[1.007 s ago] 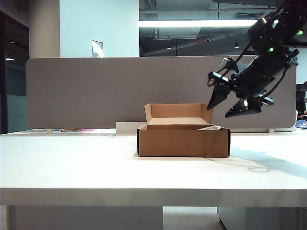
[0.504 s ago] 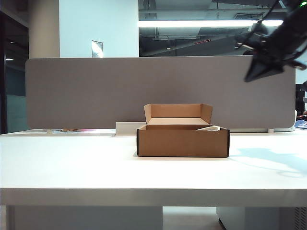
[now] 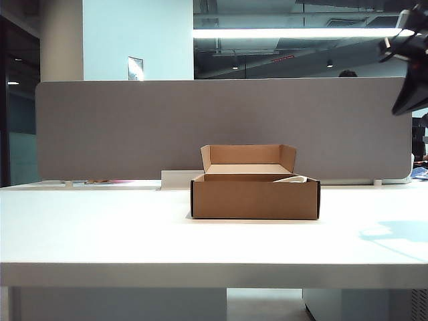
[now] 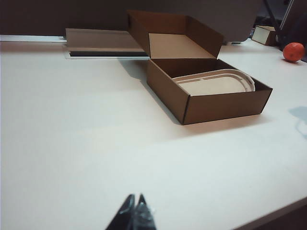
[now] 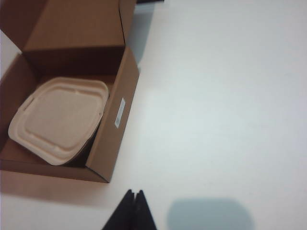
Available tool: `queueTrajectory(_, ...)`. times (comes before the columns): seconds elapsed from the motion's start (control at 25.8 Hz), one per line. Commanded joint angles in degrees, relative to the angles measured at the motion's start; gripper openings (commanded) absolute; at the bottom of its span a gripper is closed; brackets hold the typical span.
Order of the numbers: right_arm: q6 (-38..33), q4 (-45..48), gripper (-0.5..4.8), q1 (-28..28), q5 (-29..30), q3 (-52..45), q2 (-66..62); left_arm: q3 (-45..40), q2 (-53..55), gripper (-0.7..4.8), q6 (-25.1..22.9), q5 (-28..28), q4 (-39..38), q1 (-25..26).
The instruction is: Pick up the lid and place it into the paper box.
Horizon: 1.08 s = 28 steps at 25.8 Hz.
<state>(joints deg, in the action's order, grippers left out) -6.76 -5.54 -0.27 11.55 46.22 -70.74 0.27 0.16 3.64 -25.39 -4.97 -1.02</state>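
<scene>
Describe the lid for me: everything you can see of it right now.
The lid is off-white, matte and pulp-like, a shallow oblong with rounded ends, a raised rim and a flat recessed centre. It lies inside the paper box, tilted, with one end leaning up against a side wall, its rim showing just above the box's front wall in the exterior view. Neither gripper touches it.

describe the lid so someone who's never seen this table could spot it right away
Find the brown cardboard box in the middle of the white table, its back flap standing up. The lid lies inside it, tilted against one wall. It is the only off-white thing there: shallow, matte, with rounded ends and a raised rim.
</scene>
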Motion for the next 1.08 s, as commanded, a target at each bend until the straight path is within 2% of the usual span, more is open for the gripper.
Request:
queueTrajectory(0.04,-0.6,3.2,-0.08,0.0,-3.6,-5.8,6.0,0.2,0.1,-0.05,-0.2,1.2,0.8,-0.1)
queueTrajectory(0.46,-5.3,4.5,-0.08,0.1,-9.7,-22.5,24.7,0.2,0.1,-0.05,-0.2,1.1,0.7,-0.1)
queueTrajectory(0.58,-5.8,4.4,-0.08,0.2,-13.0,-29.4,34.8,0.2,0.1,-0.05,-0.2,1.2,0.7,-0.1)
queueTrajectory(0.89,-5.9,3.3,-0.09,0.2,-13.3,-37.5,51.4,0.2,0.1,-0.05,-0.2,1.1,0.2,-0.1)
queueTrajectory(1.08,-5.5,-1.1,-0.09,0.2,-14.5,-39.1,59.1,0.2,0.1,-0.05,-0.2,1.2,-0.8,-0.1)
